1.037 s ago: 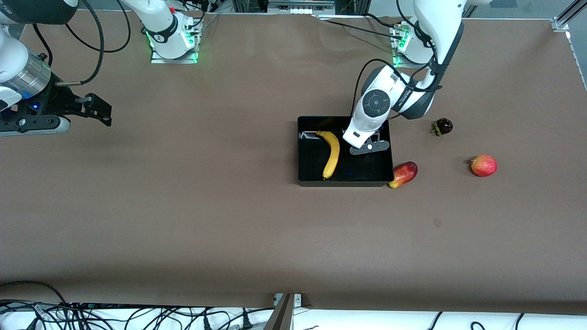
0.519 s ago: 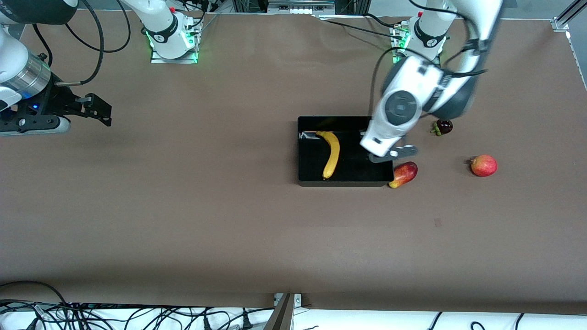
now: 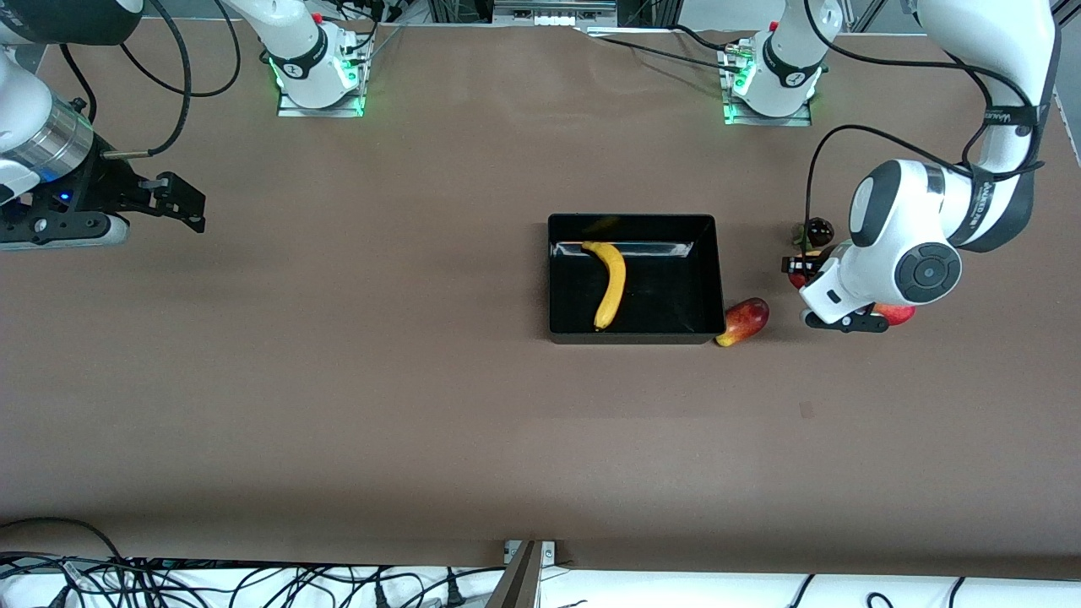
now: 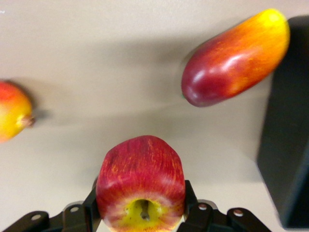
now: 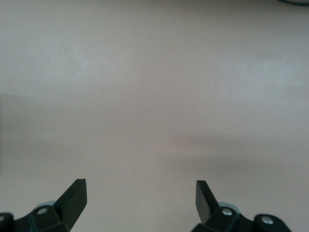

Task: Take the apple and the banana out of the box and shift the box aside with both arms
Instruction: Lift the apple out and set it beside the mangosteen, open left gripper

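Now, if my left end effector (image 4: 141, 220), gripping the apple (image 4: 140, 183), lowers carelessly, the round red fruit (image 4: 13, 116) just beside could roll, while my right end effector (image 5: 140, 198) waits open.

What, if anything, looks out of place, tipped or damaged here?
Nothing stands out. The left gripper holds the apple intact above the table, between the mango-like fruit and the round red fruit. The banana lies flat in the upright box. The right gripper waits open.
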Controlling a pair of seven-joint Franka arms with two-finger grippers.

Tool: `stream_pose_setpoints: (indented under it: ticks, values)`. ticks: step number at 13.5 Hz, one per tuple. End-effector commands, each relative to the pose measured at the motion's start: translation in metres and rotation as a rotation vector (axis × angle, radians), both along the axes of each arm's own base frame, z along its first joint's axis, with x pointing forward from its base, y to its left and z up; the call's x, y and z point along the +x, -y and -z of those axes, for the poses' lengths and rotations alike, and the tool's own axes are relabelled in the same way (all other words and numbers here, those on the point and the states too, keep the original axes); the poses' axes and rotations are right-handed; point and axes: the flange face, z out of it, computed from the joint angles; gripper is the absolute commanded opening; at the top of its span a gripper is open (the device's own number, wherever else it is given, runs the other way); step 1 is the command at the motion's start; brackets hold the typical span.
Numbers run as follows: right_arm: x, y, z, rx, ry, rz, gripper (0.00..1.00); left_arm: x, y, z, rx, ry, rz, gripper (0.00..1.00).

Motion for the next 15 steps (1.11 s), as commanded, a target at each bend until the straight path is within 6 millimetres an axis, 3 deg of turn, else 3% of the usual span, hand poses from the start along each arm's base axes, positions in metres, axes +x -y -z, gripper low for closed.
stream_pose_setpoints:
  ticks: [1, 3, 5, 6, 7, 9, 11, 12, 14, 15]
  values:
    - [0.002, 0.000, -0.003, -0.001, -0.002, 0.005, 1.00, -0.052, 0.004, 0.042, -0.029, 0.085, 0.065, 0.25]
    - [0.002, 0.000, -0.004, -0.001, 0.000, 0.005, 1.00, -0.066, 0.003, 0.062, -0.037, 0.123, 0.066, 0.37]
    - [0.002, 0.000, -0.004, -0.001, 0.000, 0.005, 1.00, -0.069, 0.003, 0.064, -0.038, 0.120, 0.065, 0.52]
    - [0.002, 0.001, -0.004, -0.001, 0.000, 0.006, 1.00, -0.069, 0.003, 0.064, -0.038, 0.120, 0.066, 0.85]
    - [0.002, 0.000, -0.003, -0.001, -0.002, 0.005, 1.00, -0.069, 0.004, 0.063, -0.038, 0.122, 0.065, 1.00]
    - [0.002, 0.000, -0.004, -0.001, 0.000, 0.005, 1.00, -0.065, 0.009, 0.050, -0.041, 0.145, 0.056, 1.00]
    - [0.002, 0.001, -0.004, -0.001, 0.000, 0.006, 1.00, -0.051, 0.026, 0.011, -0.045, 0.185, 0.066, 1.00]
    - [0.002, 0.000, -0.004, -0.001, 0.001, 0.005, 1.00, -0.037, 0.045, -0.013, -0.047, 0.191, 0.083, 1.00]
    - [0.002, 0.000, -0.004, -0.001, 0.001, 0.005, 1.00, -0.013, 0.103, -0.064, -0.037, 0.191, 0.026, 1.00]
    - [0.002, 0.000, -0.005, -0.001, 0.001, 0.005, 1.00, -0.004, 0.131, -0.076, -0.023, 0.181, -0.034, 1.00]
